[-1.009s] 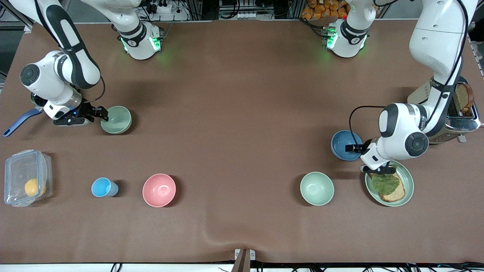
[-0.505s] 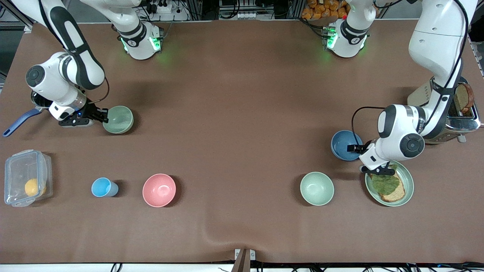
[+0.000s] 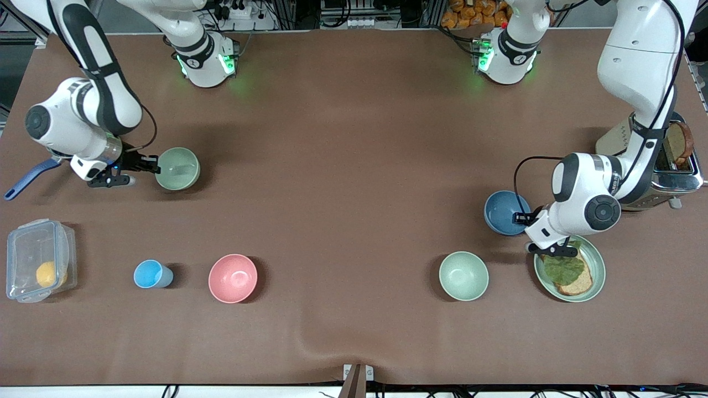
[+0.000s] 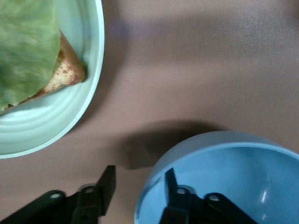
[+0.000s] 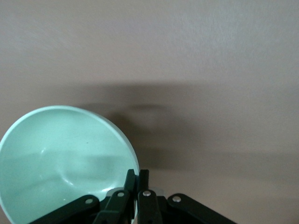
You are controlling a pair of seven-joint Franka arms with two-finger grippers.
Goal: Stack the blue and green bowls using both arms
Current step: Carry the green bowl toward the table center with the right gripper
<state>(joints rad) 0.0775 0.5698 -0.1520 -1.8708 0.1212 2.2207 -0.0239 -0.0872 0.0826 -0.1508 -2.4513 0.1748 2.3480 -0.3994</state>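
Note:
The sage-green bowl point(image 3: 177, 168) point(image 5: 60, 158) is at the right arm's end of the table. My right gripper point(image 3: 156, 167) point(image 5: 138, 175) is shut on its rim, one finger inside and one outside. The blue bowl point(image 3: 502, 211) point(image 4: 224, 177) rests on the cloth toward the left arm's end. My left gripper point(image 3: 522, 216) point(image 4: 140, 170) straddles its rim on the side toward the plate. One of its fingers point(image 4: 170, 179) is inside the bowl and the other stands outside, clear of the wall, so this gripper is open.
A green plate point(image 3: 599, 271) point(image 4: 93, 70) with toast and lettuce lies under the left wrist. A paler mint bowl point(image 3: 463, 275), pink bowl point(image 3: 233, 278), light-blue cup point(image 3: 152, 274) and plastic box point(image 3: 38, 260) lie nearer the front camera. A toaster point(image 3: 672, 166) and a pan handle point(image 3: 27, 178) are at the table's ends.
The right gripper has shut on the green bowl's rim and carried the bowl a little away from the front camera, toward the table's middle. The left gripper has barely shifted at the blue bowl.

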